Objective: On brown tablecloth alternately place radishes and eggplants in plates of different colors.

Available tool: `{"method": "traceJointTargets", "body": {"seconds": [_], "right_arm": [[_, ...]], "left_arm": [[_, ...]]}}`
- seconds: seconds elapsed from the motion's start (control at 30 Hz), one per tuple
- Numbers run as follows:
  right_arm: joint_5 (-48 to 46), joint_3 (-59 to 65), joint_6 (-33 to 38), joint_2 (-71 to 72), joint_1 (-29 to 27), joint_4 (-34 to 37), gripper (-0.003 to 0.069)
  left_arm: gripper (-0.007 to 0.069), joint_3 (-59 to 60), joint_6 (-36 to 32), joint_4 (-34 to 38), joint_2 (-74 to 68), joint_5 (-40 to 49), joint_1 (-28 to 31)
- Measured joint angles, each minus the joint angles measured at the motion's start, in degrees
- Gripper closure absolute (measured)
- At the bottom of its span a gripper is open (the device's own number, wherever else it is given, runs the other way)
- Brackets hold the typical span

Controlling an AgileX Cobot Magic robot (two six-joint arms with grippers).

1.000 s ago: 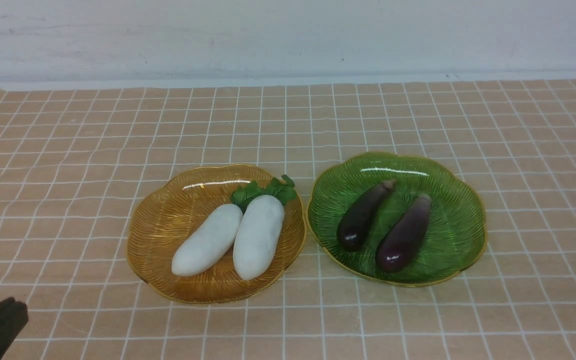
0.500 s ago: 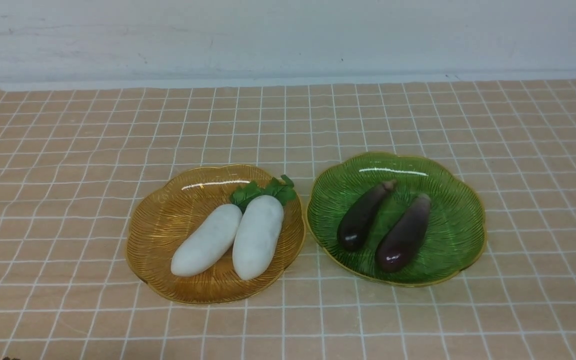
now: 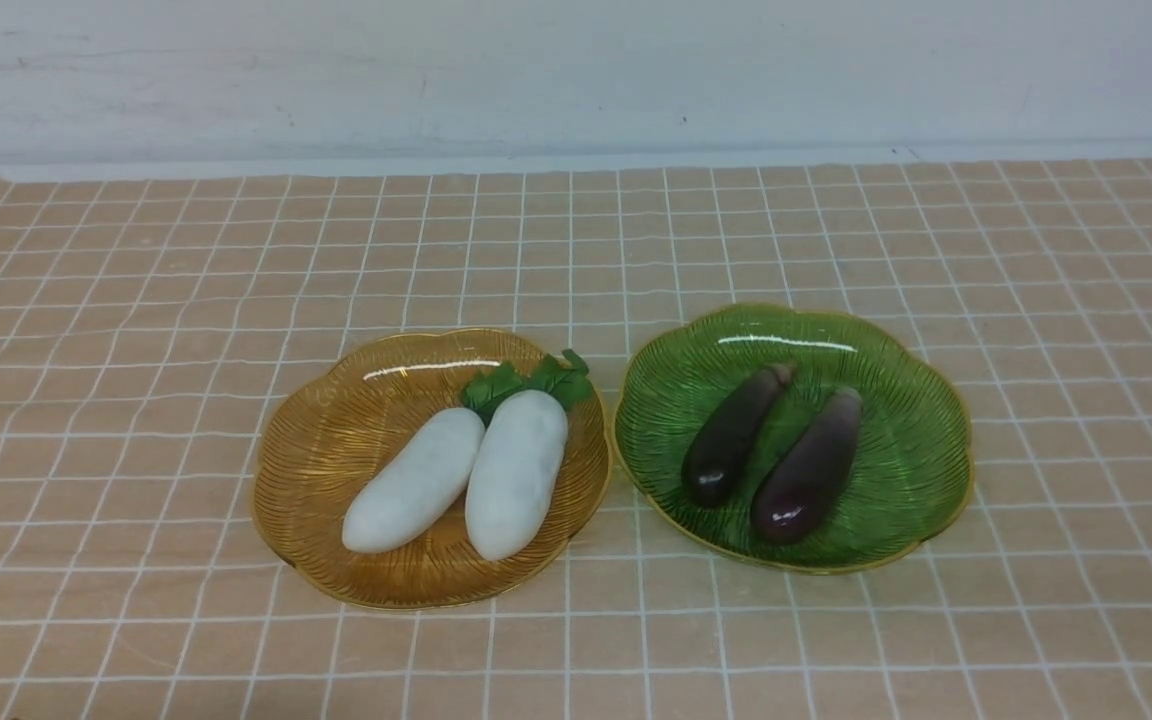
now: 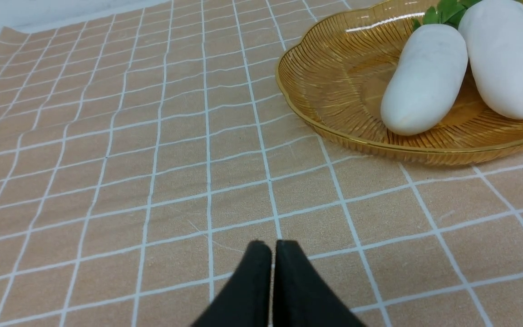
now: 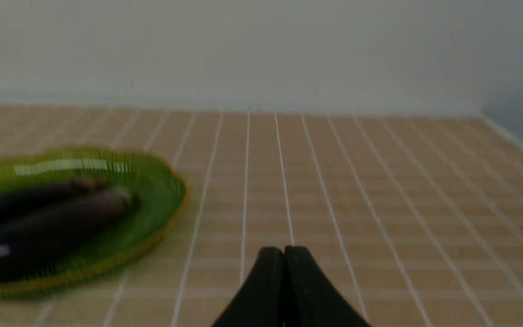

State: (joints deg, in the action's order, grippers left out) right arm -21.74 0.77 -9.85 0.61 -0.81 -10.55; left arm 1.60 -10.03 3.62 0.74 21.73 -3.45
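On the brown tablecloth, both radishes lie side by side in the amber plate at 9 o'clock of the green plate — that one holds both eggplants. The left gripper and right gripper each hover over bare cloth — fingers pressed together, holding nothing.

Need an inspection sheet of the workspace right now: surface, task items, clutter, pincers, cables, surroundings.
Surface: brown tablecloth with white grid, slightly wrinkled, covers the table.
Task items: two radishes lie side by side in the amber plate; two eggplants lie side by side in the green plate. The plates sit next to each other.
Clutter: nothing seen.
Pincers: left pincer shut, empty, over bare cloth short of the amber plate; right pincer shut, empty, over cloth beside the green plate. Neither shows in the front view.
Cables: nothing seen.
Surroundings: plain white wall behind the table.
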Motion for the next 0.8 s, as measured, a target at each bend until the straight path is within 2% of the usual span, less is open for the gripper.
{"method": "traceJointTargets", "body": {"seconds": [0.8], "right_arm": [[-0.51, 0.68, -0.18, 0.00, -0.18, 0.02, 0.0674]], "left_arm": [[0.0627, 0.00, 0.00, 0.00, 0.06, 0.00, 0.00]]}}
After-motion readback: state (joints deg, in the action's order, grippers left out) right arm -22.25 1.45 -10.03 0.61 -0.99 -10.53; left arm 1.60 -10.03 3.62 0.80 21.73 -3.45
